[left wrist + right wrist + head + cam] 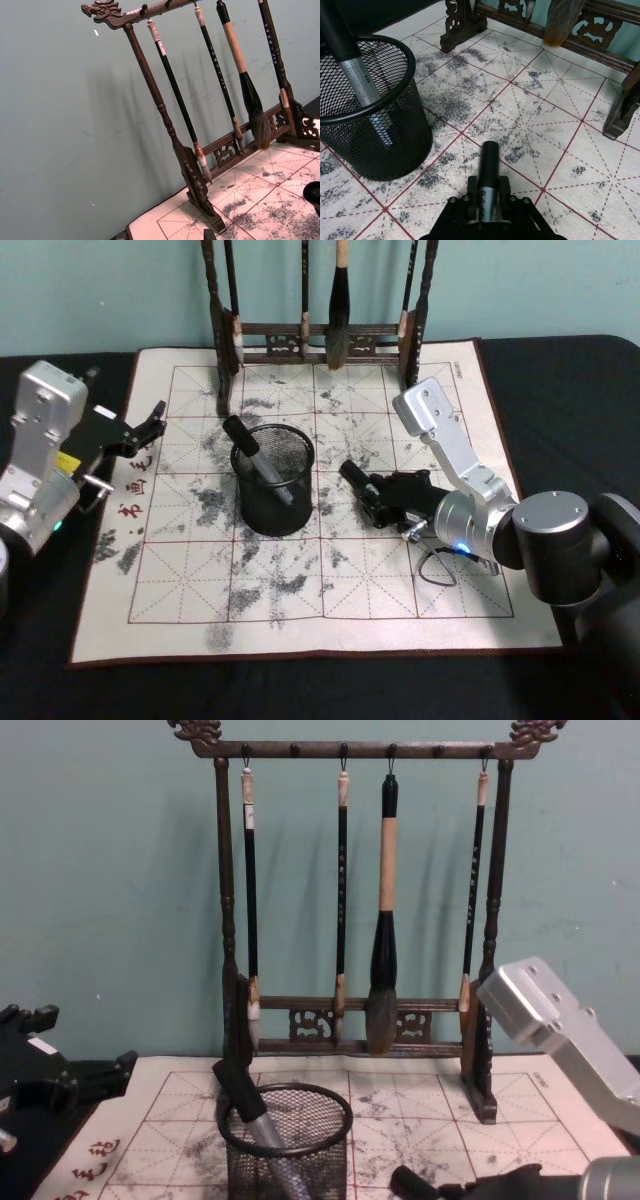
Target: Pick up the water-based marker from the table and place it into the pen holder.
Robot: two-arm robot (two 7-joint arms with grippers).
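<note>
Black plastic cap over a silvery barrel: the water-based marker [489,162] looks light, stiff and smooth, so I'd expect it to slide or swivel under a loose pinch, though it should not be crushed by a firm one. The sensible place to hold it is across the barrel, leaving enough length free to lead into the cup.

That is roughly how it sits now. The right gripper [488,199] is clamped on the barrel from both sides, and the capped end pokes out ahead of it toward the brush rack [350,1020].

Marker and gripper are just to the right of the pen holder [270,510], close beside its mesh wall but not touching it. They sit low, well under its rim. I cannot tell whether the marker touches the felt mat [330,580] or hangs just clear of it.

A second marker [243,437] leans inside the pen holder against its far-left rim, so the nearer side looks freer. To my eye the held one needs raising above the rim and tipping more upright before release.

The left gripper [145,430] is parked well to the left of the pen holder, at the mat's edge over the dark counter [560,380].
</note>
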